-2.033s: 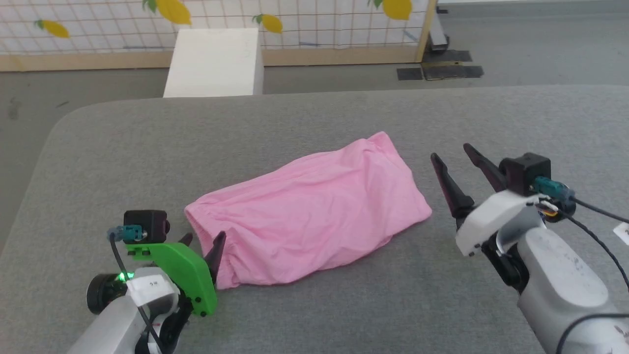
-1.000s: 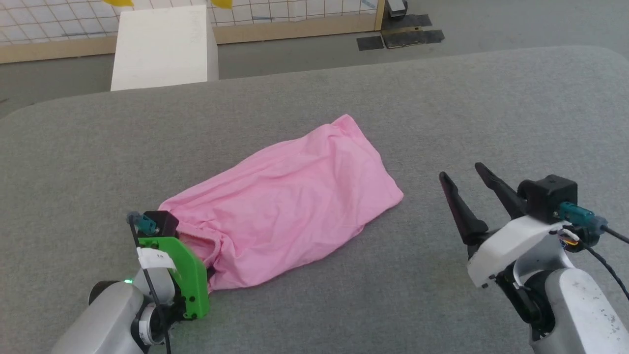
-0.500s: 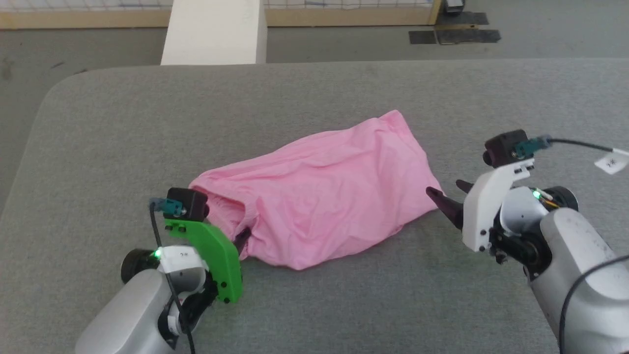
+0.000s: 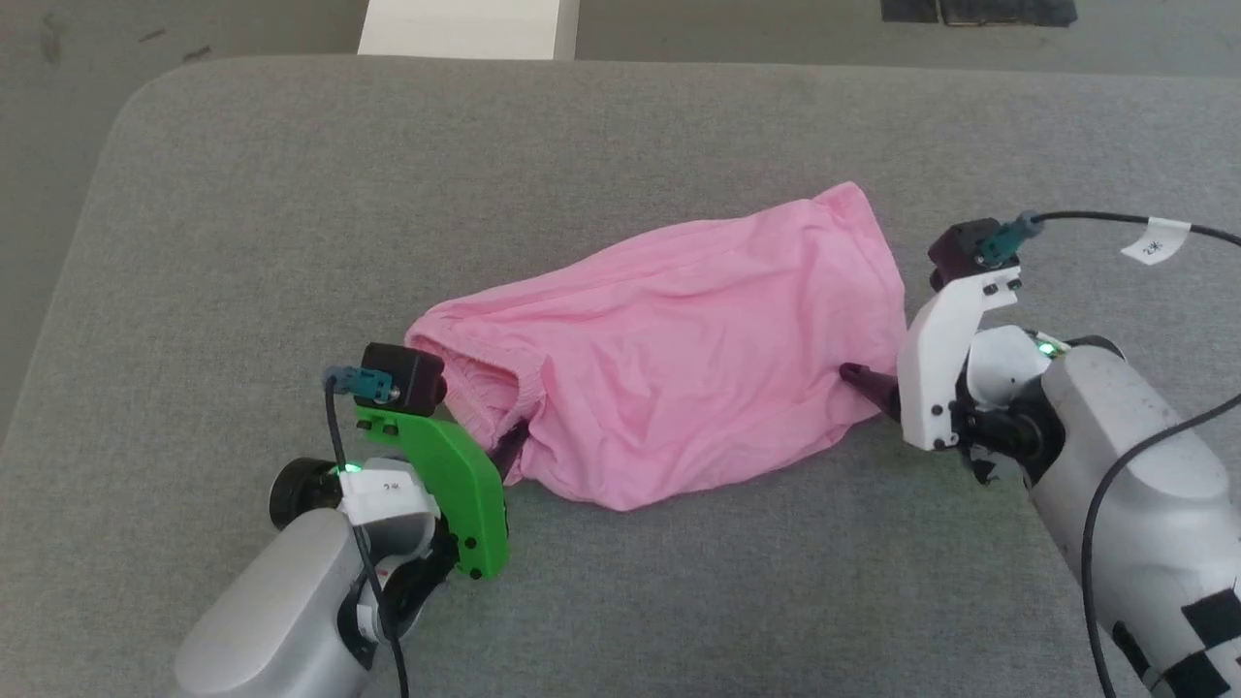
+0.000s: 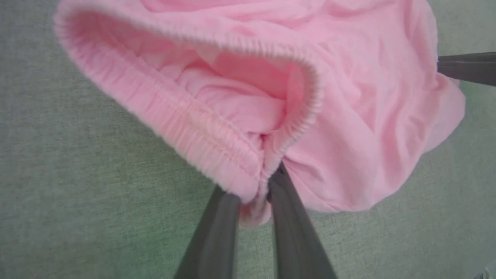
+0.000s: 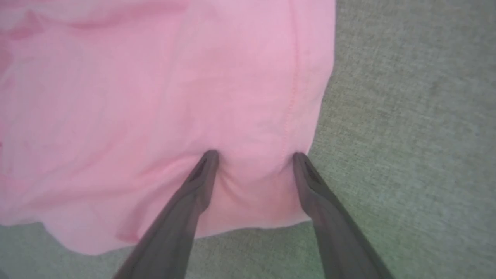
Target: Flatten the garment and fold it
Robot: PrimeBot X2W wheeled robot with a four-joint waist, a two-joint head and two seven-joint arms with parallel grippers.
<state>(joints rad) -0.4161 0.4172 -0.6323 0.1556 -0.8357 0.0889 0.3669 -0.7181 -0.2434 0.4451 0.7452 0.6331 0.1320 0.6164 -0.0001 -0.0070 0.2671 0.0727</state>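
The pink garment (image 4: 679, 368) lies crumpled across the middle of the grey padded surface, its gathered elastic opening (image 5: 217, 128) turned toward my left arm. My left gripper (image 4: 512, 448) is shut on the garment's elastic hem at the near left corner; the left wrist view shows the hem pinched between the two dark fingers (image 5: 255, 193). My right gripper (image 4: 858, 378) is open at the garment's right edge. In the right wrist view both fingertips (image 6: 211, 159) press down on the pink cloth (image 6: 155, 97) with a fold of it between them (image 6: 254, 157).
The grey padded surface (image 4: 291, 213) has a rounded far left corner, with bare floor beyond it. A white box (image 4: 465, 27) stands on the floor past the far edge. A cable with a white tag (image 4: 1154, 242) trails from my right wrist.
The camera tilted down and shifted. My right gripper has moved in from the right and now presses on the garment's right edge. The left gripper has closed on the hem.
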